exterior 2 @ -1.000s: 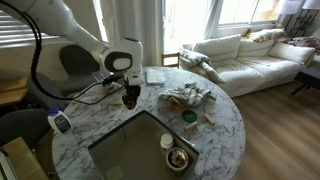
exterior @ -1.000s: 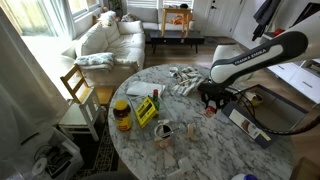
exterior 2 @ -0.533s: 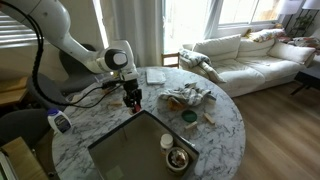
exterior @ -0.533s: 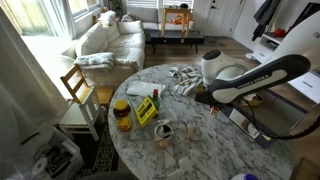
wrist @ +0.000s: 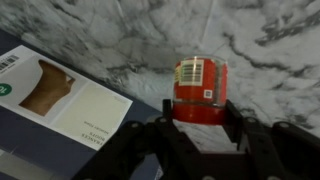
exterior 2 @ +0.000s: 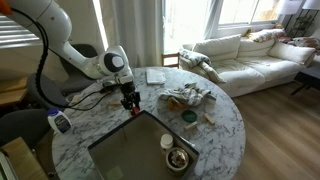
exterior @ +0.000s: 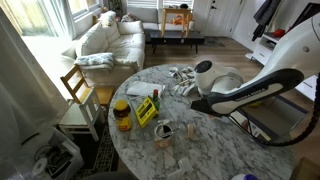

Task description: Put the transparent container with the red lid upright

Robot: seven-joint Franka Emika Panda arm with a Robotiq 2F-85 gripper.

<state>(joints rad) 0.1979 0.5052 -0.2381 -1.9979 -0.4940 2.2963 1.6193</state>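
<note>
1. Hand (wrist: pixel 203 120): in the wrist view the two fingers stand close against opposite sides of the container (wrist: pixel 200 88). No gap shows on either side, so I judge it clamped.
2. Position: in an exterior view the hand (exterior 2: pixel 130 104) hangs low over the middle of the desk (exterior 2: pixel 225 125). The container (exterior 2: pixel 136 109) shows only as a red speck in it. Whether the container touches the marble cannot be told.
3. Key relation: the container lies directly ahead of the hand, between the fingers, not off to either side. The red lid faces the wrist camera, and the clear body with its barcode label shows beyond it. The long axis therefore seems to run roughly along the hand's line of reach, though this is not certain.
4. Surroundings: a deep open box (wrist: pixel 60 110) stands on the desk (wrist: pixel 120 35) just beside the hand.
5. Judgement: uprighting looks to depend only on a slight wrist turn, as the lid is already on top. The grip on the smooth lid could slip during that turn.
</note>
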